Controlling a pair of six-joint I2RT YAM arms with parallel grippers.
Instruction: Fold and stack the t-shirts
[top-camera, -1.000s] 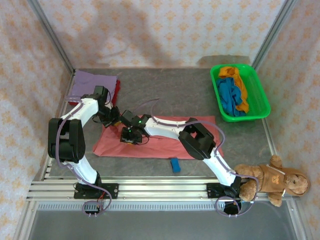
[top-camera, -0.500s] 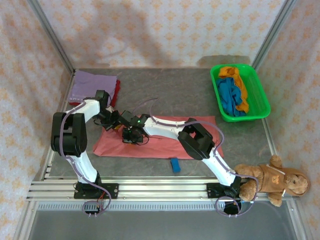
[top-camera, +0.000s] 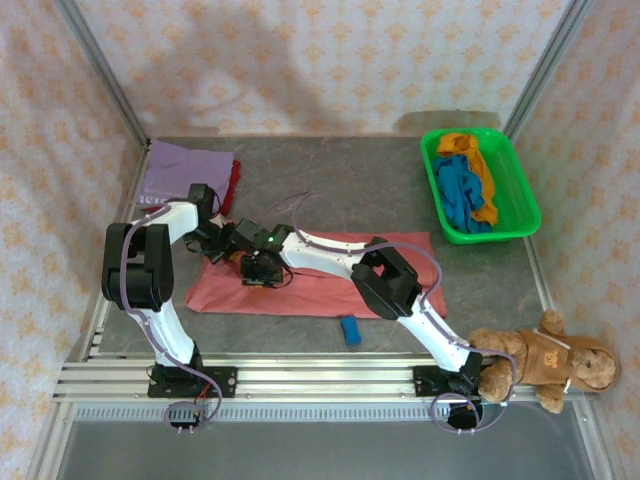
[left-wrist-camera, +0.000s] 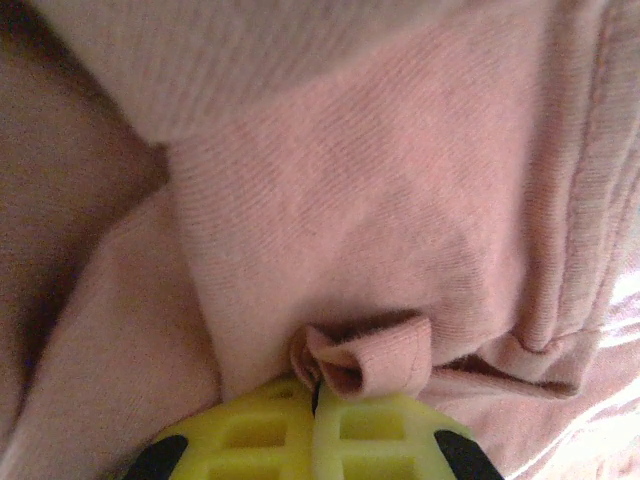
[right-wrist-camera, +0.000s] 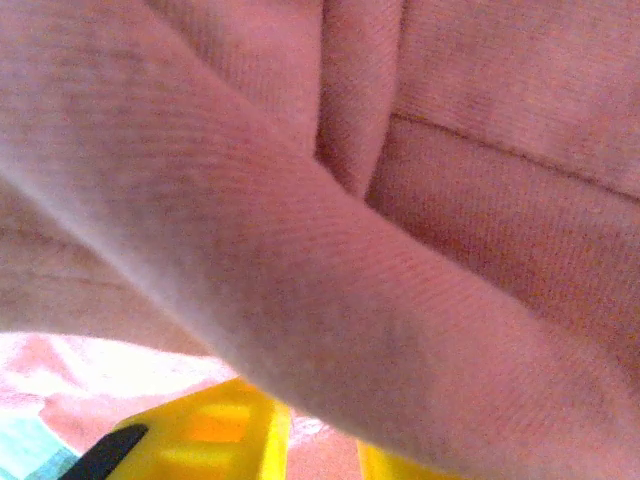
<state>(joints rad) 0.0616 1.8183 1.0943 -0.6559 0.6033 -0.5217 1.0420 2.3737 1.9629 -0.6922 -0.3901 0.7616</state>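
Cloth first, in the top external view: the salmon-pink t-shirt lies spread on the table, toward 7 o'clock of the table's middle. The left gripper and the right gripper sit close together at about 10 o'clock on the shirt. The lilac t-shirt lies folded in the table's 10 o'clock corner, with a dark red t-shirt touching its edge. The blue t-shirt and the orange t-shirt are in the green basket at 2 o'clock.

In the left wrist view, the yellow fingers are clenched on a small rolled edge of pink cloth at 12 o'clock of their tips, near a hem seam.

In the right wrist view, a thick fold of the same shirt drapes over the yellow fingers. I cannot tell whether they pinch it.

The step in hand looks like folding the shirt's left side over. To do it well, both grippers should hold the true edge, rise together, carry it level toward 3 o'clock, and lay it flat without dragging the layer beneath.
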